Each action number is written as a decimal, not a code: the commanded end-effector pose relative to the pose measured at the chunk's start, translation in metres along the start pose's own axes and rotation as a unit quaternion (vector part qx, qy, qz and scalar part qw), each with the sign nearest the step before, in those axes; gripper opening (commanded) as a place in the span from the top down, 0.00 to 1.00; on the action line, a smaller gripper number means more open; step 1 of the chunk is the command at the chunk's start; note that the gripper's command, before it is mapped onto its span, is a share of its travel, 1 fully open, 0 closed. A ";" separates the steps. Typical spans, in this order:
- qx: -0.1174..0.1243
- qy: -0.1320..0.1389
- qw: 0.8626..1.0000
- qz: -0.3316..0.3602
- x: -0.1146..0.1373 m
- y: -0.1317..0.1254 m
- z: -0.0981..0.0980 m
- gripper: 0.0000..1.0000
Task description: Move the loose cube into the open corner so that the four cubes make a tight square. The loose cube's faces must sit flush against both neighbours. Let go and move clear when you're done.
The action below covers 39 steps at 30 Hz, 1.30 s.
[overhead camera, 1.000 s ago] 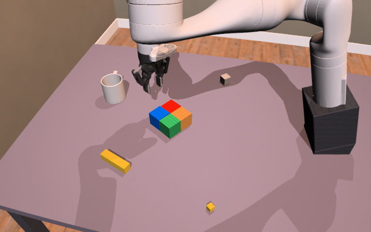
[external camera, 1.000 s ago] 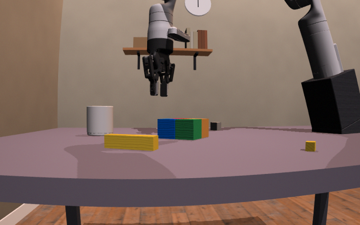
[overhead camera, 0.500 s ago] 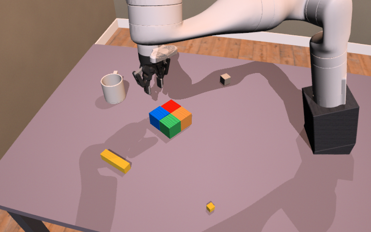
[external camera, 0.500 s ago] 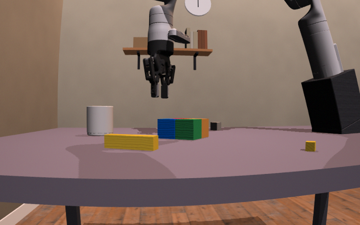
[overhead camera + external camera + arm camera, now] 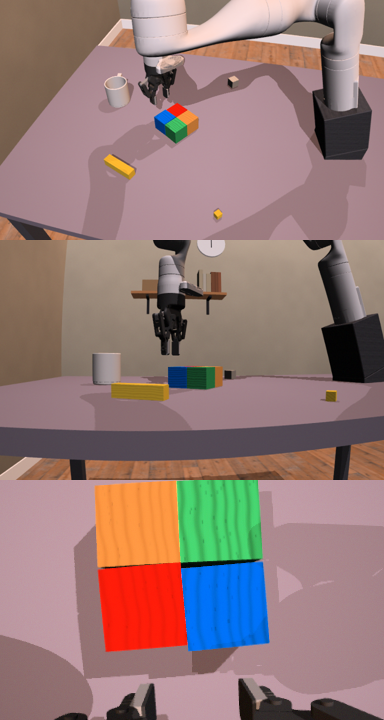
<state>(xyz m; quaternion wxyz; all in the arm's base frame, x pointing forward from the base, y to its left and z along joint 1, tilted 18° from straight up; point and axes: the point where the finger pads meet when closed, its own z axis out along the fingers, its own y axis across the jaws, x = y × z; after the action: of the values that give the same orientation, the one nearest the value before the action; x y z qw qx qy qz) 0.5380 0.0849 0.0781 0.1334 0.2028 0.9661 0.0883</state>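
Note:
Four cubes stand together in a two-by-two square: red point(image 5: 176, 109) point(image 5: 143, 607), blue point(image 5: 160, 124) point(image 5: 177, 377) point(image 5: 226, 606), green point(image 5: 176, 130) point(image 5: 200, 378) point(image 5: 219, 521) and orange point(image 5: 192, 124) point(image 5: 218, 376) point(image 5: 138, 525). In the wrist view a thin dark gap, slightly wedge-shaped, runs between the blue and green cubes, with a finer line between red and orange. Red and blue touch, as do orange and green. My gripper point(image 5: 160, 98) point(image 5: 170, 350) point(image 5: 197, 699) is half open and empty, above the table beside the red and blue cubes, clear of them.
A white mug point(image 5: 118, 94) point(image 5: 106, 368) stands left of the cubes. A yellow bar point(image 5: 119, 166) point(image 5: 139, 391) lies toward the front left. A small yellow cube point(image 5: 217, 214) point(image 5: 331, 395) is at the front, and a small grey-beige cube point(image 5: 233, 82) point(image 5: 229, 374) is behind.

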 end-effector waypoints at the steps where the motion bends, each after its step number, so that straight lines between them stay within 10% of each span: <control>1: 0.002 -0.004 1.000 -0.005 -0.004 -0.002 0.011 0.47; 39: 0.002 -0.004 1.000 -0.005 -0.004 -0.003 0.060 0.47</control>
<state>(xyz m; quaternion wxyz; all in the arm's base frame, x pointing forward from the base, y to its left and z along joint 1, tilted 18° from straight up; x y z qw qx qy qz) 0.5546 0.0890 0.0211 0.1325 0.2028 0.9665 0.0853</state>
